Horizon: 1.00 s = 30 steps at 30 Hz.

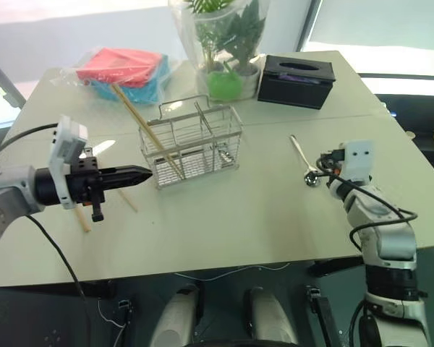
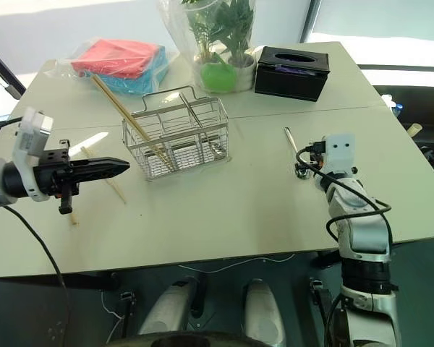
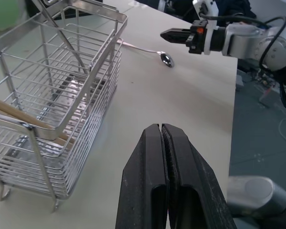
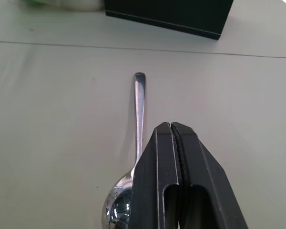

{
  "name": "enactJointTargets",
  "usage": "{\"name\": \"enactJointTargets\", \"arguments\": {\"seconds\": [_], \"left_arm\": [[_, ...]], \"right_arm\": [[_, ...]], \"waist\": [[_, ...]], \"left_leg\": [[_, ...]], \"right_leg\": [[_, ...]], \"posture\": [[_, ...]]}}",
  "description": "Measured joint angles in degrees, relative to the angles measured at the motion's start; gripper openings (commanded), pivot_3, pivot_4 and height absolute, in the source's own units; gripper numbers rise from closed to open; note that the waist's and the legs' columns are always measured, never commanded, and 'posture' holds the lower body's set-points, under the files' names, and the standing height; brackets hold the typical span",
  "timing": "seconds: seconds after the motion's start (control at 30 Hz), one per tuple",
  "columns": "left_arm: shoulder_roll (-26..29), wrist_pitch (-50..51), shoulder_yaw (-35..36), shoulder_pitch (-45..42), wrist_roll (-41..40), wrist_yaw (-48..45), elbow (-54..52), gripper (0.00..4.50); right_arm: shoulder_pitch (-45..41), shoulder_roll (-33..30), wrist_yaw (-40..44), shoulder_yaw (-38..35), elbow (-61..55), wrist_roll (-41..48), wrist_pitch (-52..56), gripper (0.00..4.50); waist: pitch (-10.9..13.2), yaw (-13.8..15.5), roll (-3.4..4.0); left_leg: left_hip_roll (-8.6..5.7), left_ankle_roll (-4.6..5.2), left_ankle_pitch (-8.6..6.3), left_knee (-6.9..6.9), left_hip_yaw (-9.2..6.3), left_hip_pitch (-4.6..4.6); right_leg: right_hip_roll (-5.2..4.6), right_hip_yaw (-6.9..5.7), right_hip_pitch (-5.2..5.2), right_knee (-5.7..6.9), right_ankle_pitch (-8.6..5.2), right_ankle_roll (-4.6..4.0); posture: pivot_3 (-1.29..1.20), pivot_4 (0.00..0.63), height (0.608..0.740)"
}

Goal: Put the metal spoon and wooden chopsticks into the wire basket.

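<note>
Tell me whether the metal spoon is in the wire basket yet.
Out. The slender shiny metal spoon lies flat on the table, apart from the silver wire-grid basket, just ahead of the shut right gripper.

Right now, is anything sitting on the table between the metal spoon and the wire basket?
Nothing visible. The metal spoon lies on bare table to the right of the wire basket, with only open tabletop between them. The right gripper is beside the spoon's bowl, shut.

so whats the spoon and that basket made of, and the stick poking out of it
Spoon: polished metal by its mirror shine. Basket: thin bright metal wire, probably steel, welded in a grid. Stick: pale matte wood or bamboo, hard to tell which.
</note>
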Motion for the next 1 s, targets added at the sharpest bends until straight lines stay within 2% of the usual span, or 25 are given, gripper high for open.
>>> {"name": "enactJointTargets", "arguments": {"seconds": [0.03,0.27,0.3,0.5,0.73,1.0], "left_arm": [[-0.67,-0.06,-0.33,-0.15,0.16,0.08,-0.01,0.00],[-4.49,-0.73,-2.46,-0.13,2.62,1.40,-0.16,0.00],[-4.82,-1.02,-2.45,0.19,2.94,1.54,-0.42,0.00],[-7.26,-1.92,-2.35,3.05,4.01,2.94,-2.69,0.00],[-10.07,-3.27,-2.15,6.24,4.62,5.71,-5.95,0.00],[-11.48,-3.92,-0.84,8.82,3.90,8.85,-8.78,0.00]], "right_arm": [[-0.73,-0.56,0.55,0.18,-0.03,0.38,2.14,0.75],[-7.40,-6.13,6.27,3.23,3.30,0.80,9.24,4.30],[-8.45,-7.17,7.24,4.27,4.98,0.58,9.49,4.41],[-17.13,-11.53,14.28,8.86,17.61,-1.07,10.07,4.41],[-27.56,-12.37,25.37,13.50,34.76,-1.26,9.36,4.41],[-36.47,-11.72,30.02,14.52,52.39,-3.70,5.82,4.41]], "waist": [[0.00,0.01,0.00],[0.03,-0.01,-0.05],[0.03,-0.01,-0.05],[0.06,-0.15,-0.09],[0.08,-0.14,-0.10],[0.09,-0.09,-0.11]], "left_leg": [[-0.01,0.00,0.00,0.00,0.01,0.00],[-0.02,0.02,0.01,0.02,0.02,-0.01],[-0.03,0.05,0.03,0.03,0.04,-0.01],[-0.03,0.12,0.07,0.06,0.14,0.01],[-0.03,0.13,0.08,0.09,0.18,0.00],[-0.03,0.13,0.08,0.11,0.22,0.01]], "right_leg": [[-0.02,0.00,0.01,0.00,0.00,0.00],[-0.05,-0.02,0.04,-0.03,0.01,0.00],[-0.06,-0.02,0.05,-0.03,0.01,0.00],[-0.09,0.00,0.07,-0.03,0.01,0.01],[-0.07,0.00,0.07,-0.02,0.02,0.02],[0.05,0.02,0.08,-0.01,0.03,0.03]], "posture": [[0.00,0.150,0.740],[0.00,0.150,0.740],[0.00,0.150,0.740],[0.00,0.150,0.740],[0.00,0.150,0.740],[0.00,0.150,0.740]]}}
